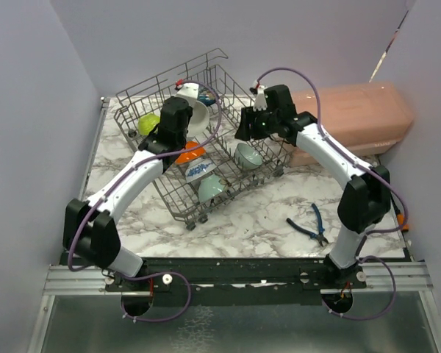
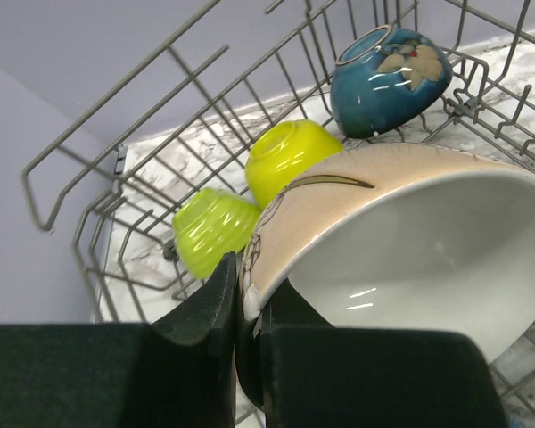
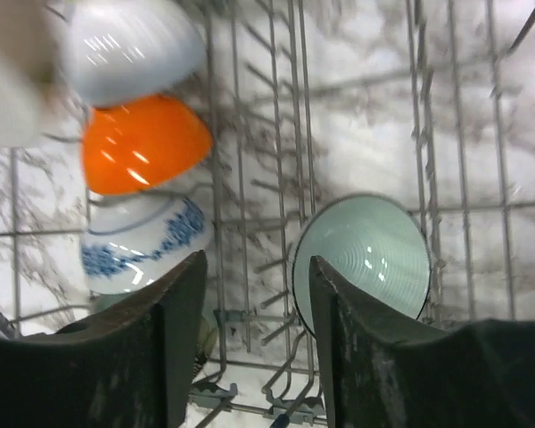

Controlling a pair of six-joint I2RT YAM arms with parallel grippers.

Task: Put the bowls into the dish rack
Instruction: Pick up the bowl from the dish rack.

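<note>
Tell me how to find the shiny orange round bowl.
Find the big grey wire dish rack on the marble table. In its row of bowls, the shiny orange bowl sits between a plain pale bowl and a white bowl with blue patterns. Nothing else in the rack is orange.

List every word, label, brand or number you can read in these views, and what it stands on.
None: no view shows readable text. The marks on the beige bowl, the dark blue bowl and the blue-patterned bowl are painted decoration, not lettering. The pink box shows no print.
</note>
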